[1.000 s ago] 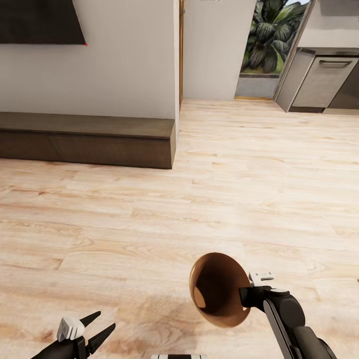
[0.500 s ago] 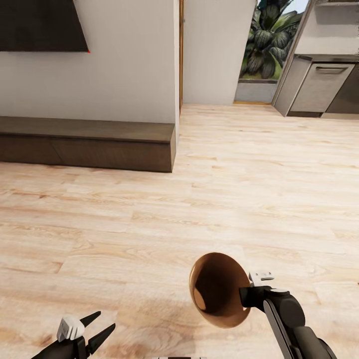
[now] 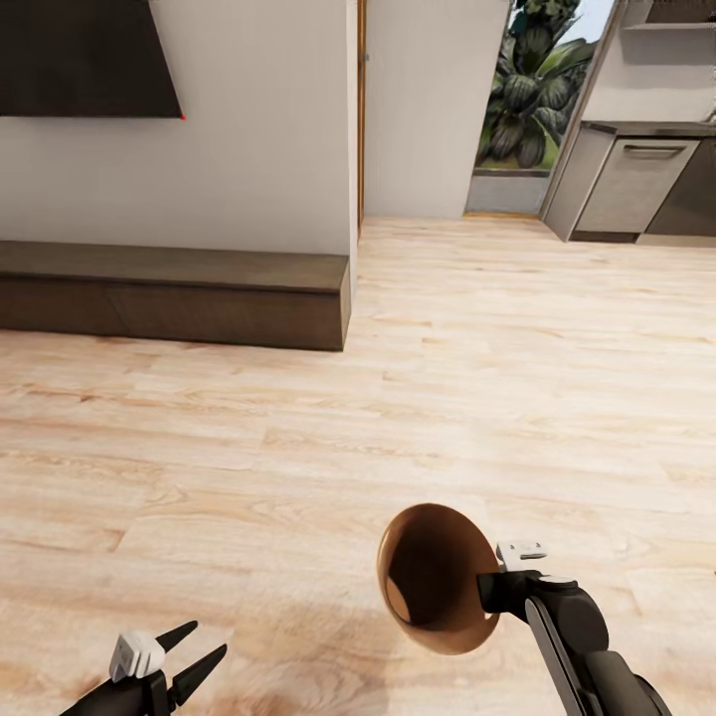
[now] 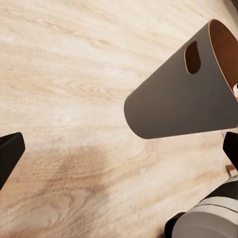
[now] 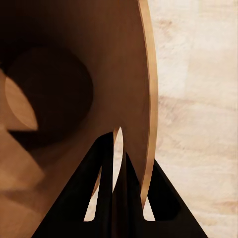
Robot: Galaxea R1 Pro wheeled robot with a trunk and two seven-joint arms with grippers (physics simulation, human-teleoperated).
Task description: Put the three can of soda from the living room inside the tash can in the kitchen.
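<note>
The trash can [image 3: 438,577] hangs over the wood floor [image 3: 298,447], held roughly upright, its copper-brown mouth turned toward the head camera and no soda can visible inside. Taking that bucket as the landmark and going left to right: far off to its left, against the white wall, runs a long low dark wood bench [image 3: 179,288], with a black wall panel [image 3: 85,55] above it. Nearer and lower left of the bucket, the left gripper [image 3: 189,656] carries nothing, its black fingers spread; in the left wrist view the bucket's grey side with its slot handle [image 4: 192,57] shows apart from that arm. At the bucket's right edge the right gripper [image 3: 492,587] pinches the rim [image 5: 148,99], one finger inside the wall and one outside, clenched on the thin edge. Beyond the bucket, up and to the right, a doorway with green plants [image 3: 527,109] and grey kitchen cabinets [image 3: 636,184] stand well apart across open floor.

The hold looks thin: a grip on one point of the rim lets the bucket swing or slip if the base turns or brakes sharply. Held roughly upright as it is, any can dropped in would likely stay inside.
</note>
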